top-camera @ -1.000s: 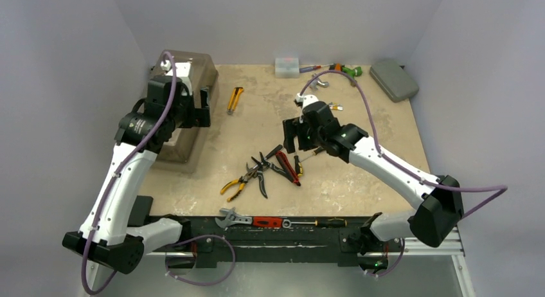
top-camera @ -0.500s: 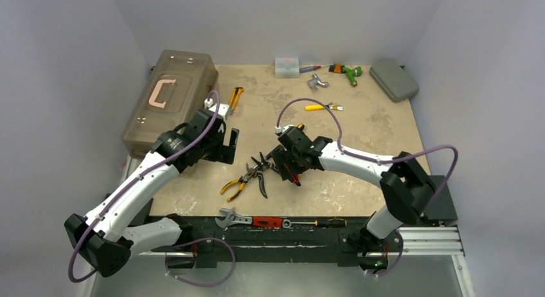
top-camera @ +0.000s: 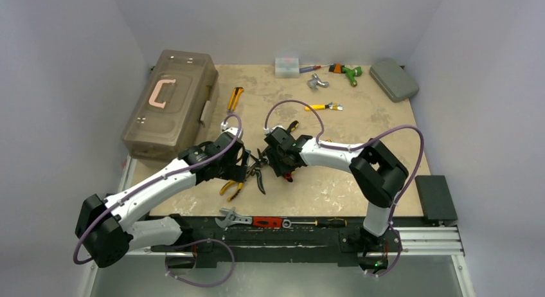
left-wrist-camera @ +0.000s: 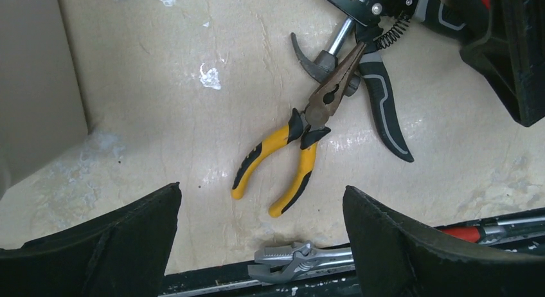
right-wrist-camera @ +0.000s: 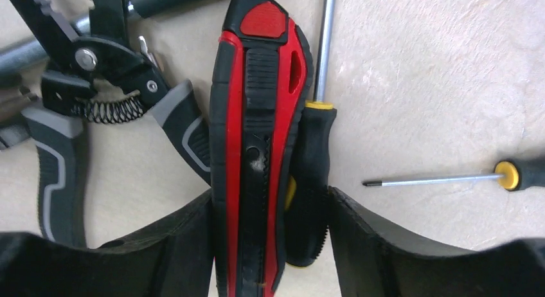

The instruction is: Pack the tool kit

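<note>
The tool kit's tan-brown toolbox (top-camera: 170, 104) stands closed at the back left, pink handle on its lid. A pile of tools lies mid-table. My left gripper (top-camera: 234, 165) hangs open just above the yellow-handled pliers (left-wrist-camera: 302, 149), its fingers (left-wrist-camera: 128, 239) wide apart and touching nothing. My right gripper (right-wrist-camera: 270, 193) is down in the pile. Its fingers press a red-and-black utility knife (right-wrist-camera: 257, 117) and a black screwdriver handle (right-wrist-camera: 312, 162) together between them. Grey-handled spring pliers (right-wrist-camera: 103, 72) lie just left of the knife.
A second thin screwdriver (right-wrist-camera: 437, 179) lies right of the grip. An adjustable wrench (left-wrist-camera: 289, 255) and a red-handled tool (top-camera: 267, 222) rest on the front rail. Along the back are yellow pliers (top-camera: 235, 99), a clear box (top-camera: 286, 66), a green tool (top-camera: 350, 71) and a grey case (top-camera: 394, 79).
My left arm swung from over the toolbox down to the tool pile, staying open. My right gripper dropped leftward onto the pile and narrowed onto the knife and screwdriver.
</note>
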Controlling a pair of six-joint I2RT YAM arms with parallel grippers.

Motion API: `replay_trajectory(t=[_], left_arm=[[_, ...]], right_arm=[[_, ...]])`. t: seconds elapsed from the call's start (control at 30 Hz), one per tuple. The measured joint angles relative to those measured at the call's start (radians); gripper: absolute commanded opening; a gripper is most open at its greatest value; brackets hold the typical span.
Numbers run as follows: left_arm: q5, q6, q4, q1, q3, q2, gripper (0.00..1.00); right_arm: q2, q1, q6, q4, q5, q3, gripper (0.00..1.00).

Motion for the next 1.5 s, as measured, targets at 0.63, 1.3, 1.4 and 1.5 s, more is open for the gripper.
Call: replay_trajectory(t=[0.63,1.3,1.4,1.5], left_arm=[[0.039,0.019,0.179,-0.017,-0.044,0.348,0.87],[0.037,-0.001,0.146,-0.027,0.154,0.579,0.12],[0.028,0.0,0.143,-0.027,0.214,0.629,0.06],[0.019,0.001,0.152,-0.027,0.28,0.682,0.04]], right_arm=[[0.085,-0.3,0.02,0.073,-0.064,0.101,0.74],[-0.545,-0.304,0.053,0.135,-0.006,-0.155,0.8],[-0.622,-0.304,0.054,0.132,0.003,-0.192,0.8],[-0.698,-0.304,0.058,0.124,0.012,-0.225,0.79]])
